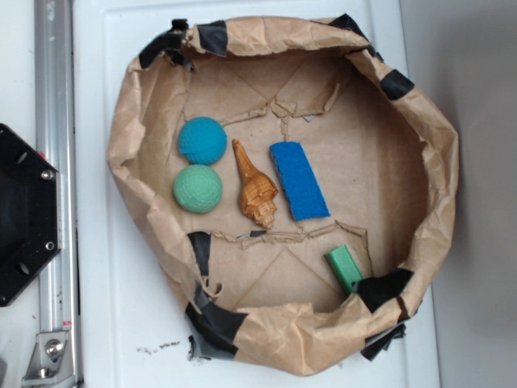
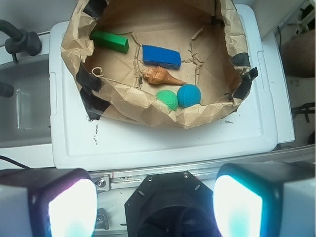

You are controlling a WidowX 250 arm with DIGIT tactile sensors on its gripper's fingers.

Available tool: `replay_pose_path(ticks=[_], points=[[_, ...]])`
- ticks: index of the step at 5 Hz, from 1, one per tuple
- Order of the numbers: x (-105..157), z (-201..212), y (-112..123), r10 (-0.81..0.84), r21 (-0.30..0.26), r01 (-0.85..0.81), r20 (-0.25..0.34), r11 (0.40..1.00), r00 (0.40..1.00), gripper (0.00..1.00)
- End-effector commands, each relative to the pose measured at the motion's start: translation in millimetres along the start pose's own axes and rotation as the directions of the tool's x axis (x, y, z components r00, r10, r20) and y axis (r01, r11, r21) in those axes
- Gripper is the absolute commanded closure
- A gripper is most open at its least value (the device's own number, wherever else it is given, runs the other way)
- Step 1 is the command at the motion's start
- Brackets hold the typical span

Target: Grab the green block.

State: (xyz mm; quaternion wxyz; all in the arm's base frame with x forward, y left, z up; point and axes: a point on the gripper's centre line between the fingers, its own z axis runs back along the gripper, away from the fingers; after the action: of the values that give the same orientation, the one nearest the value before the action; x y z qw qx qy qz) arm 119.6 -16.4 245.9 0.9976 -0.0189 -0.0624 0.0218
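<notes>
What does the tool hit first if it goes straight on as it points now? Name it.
Probably the near crumpled wall of the paper bag, just in front of the green ball. The open tool sits well back, so depth is uncertain.

Inside a crumpled brown paper basin (image 1: 129, 137), taped black at the rim: teal ball (image 1: 202, 141) touching green ball (image 1: 198, 189), orange-brown shell (image 1: 256, 187) just beside both, blue slab (image 1: 298, 180) near shell. All atop white table (image 1: 97, 307).
</notes>
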Motion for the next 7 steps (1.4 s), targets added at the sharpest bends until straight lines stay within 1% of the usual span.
replay_pose_path(ticks=[1,2,3,4,5,6,7], points=[[0,0,0,0.000,0.000,0.000,0.000,1.000,1.000,0.00],[46,-20,11,-0.226,-0.021,0.230,0.104,0.973,0.968,0.00],[82,-43,12,-0.340,0.017,0.342,0.171,0.940,0.925,0.00],[116,-82,17,-0.491,0.017,0.497,0.188,0.867,0.850,0.00],[139,-121,12,-0.616,-0.036,0.634,0.203,0.772,0.761,0.00],[149,-155,6,-0.653,-0.064,0.668,0.165,0.741,0.739,0.00],[156,-193,-25,-0.751,-0.040,0.754,0.072,0.656,0.657,0.00]])
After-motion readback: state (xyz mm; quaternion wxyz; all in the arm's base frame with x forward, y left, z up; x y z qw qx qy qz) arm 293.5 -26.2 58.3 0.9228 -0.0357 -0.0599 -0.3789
